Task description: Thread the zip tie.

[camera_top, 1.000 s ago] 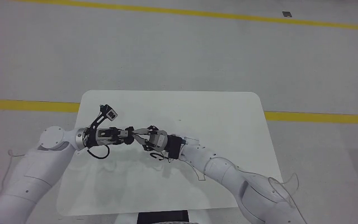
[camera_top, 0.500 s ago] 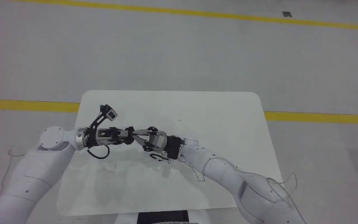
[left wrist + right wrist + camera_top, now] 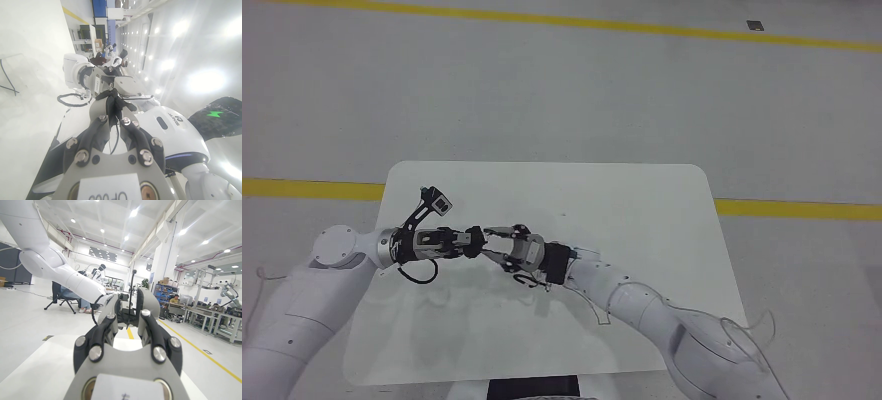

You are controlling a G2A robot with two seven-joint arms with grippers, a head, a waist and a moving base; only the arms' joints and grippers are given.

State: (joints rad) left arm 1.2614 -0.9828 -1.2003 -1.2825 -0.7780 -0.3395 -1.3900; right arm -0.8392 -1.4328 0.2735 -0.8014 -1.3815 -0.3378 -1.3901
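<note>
Black and thin, the zip tie stood upright, clamped near its lower part between the closed fingers of the left gripper, seemingly so that its head pointed up, free to be worked. The right gripper faced it with fingers apart, one on either side, opening to let go. Both met over the left half of the white table.

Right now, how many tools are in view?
2. The left tool and right tool face each other above the table's left half, the zip tie between the right one's open fingers.
</note>
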